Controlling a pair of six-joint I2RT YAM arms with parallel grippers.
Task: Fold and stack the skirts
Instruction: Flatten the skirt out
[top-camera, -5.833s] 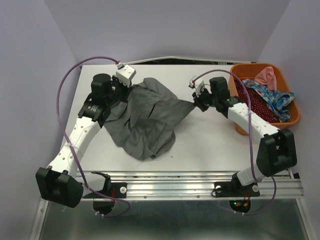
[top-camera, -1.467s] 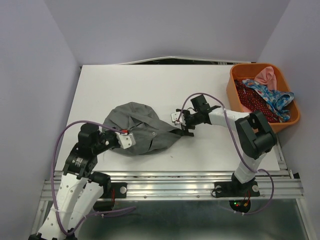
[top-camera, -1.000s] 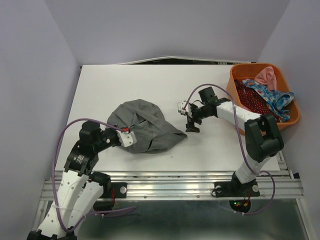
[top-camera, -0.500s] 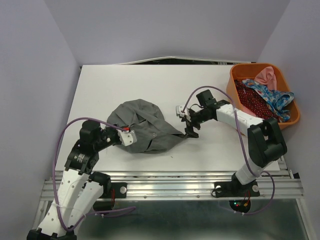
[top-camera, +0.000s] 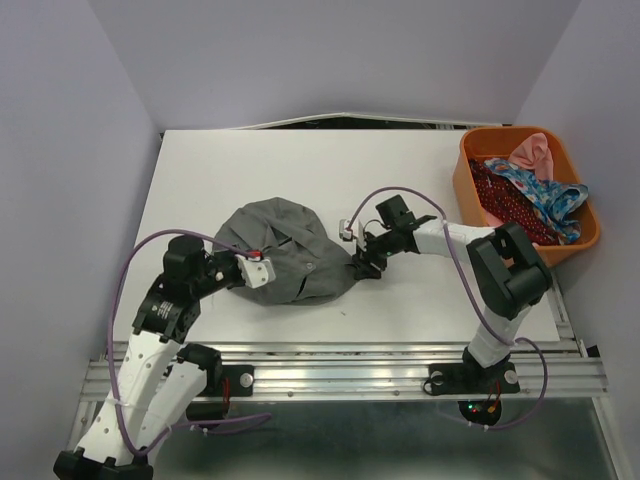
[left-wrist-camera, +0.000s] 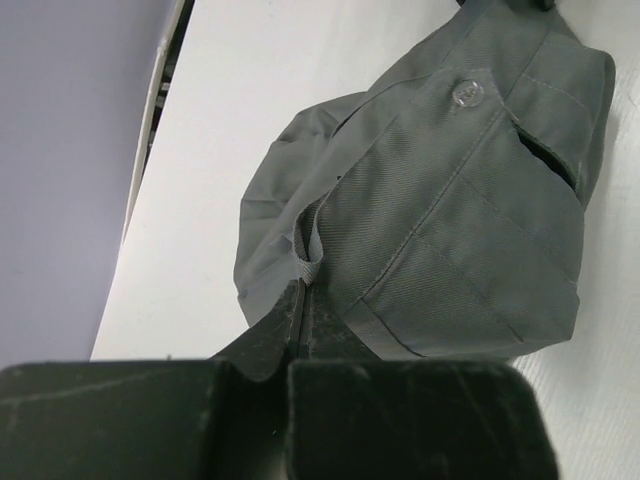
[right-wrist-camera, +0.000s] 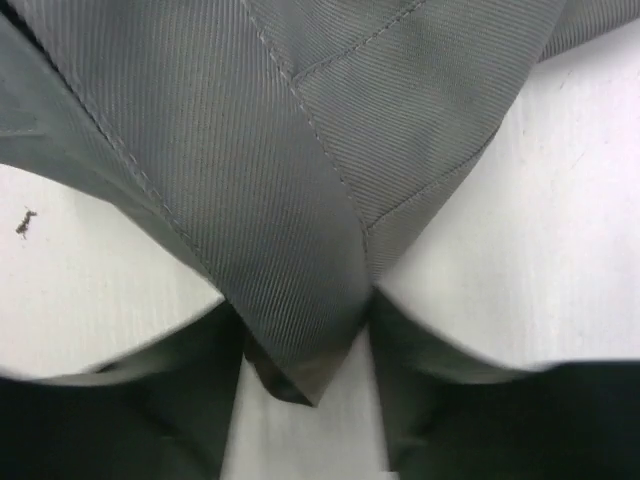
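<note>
The right gripper (top-camera: 362, 262) was returned to the grey skirt (top-camera: 290, 245)'s corner, shown between narrowed fingers (right-wrist-camera: 130, 420) only by its wrist camera (grip unclear). The left gripper (left-wrist-camera: 290, 375) was clamped on the opposite edge.

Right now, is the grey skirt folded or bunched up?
Bunched up: the grey skirt is a rumpled heap, pinched at one edge by the left end effector, with the right end effector closing on the opposite edge.

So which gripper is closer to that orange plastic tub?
Right. The right gripper is closing around the tip of the grey cloth skirt nearest the orange plastic tub; the left gripper holds its far left side.
</note>
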